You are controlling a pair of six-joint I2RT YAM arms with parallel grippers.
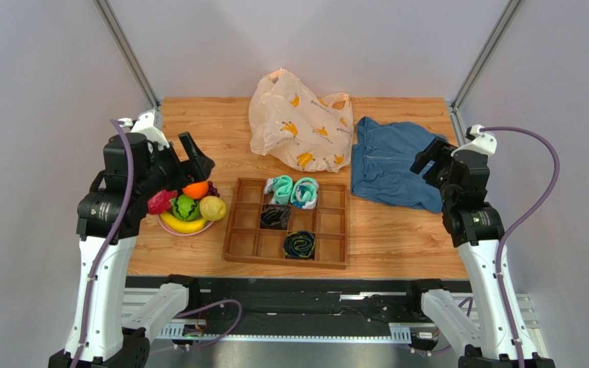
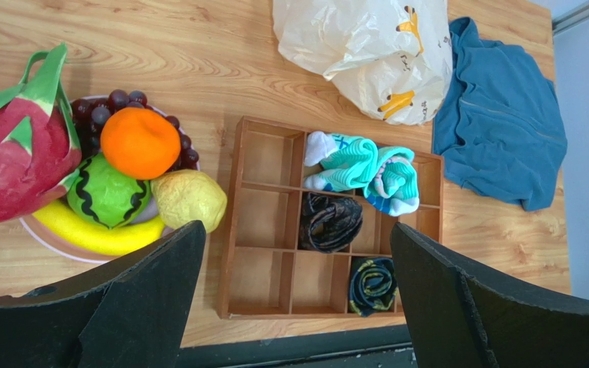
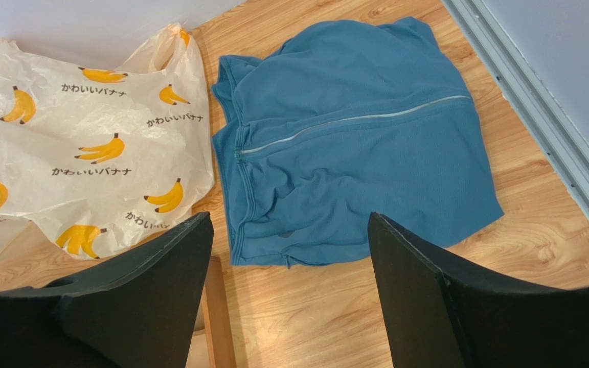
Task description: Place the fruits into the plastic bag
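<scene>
Orange: topmost, likely light, rigid; I'd pinch its sides.
Plastic bag: flimsy, lying collapsed.
Left claw, right claw: both spread, empty.

We're counting six fruits on one plate, plus one plastic bag. Also four rolled socks, one tray, one blue garment.

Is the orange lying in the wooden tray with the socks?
No, the orange sits with the melon on the plate, outside the tray.
</scene>
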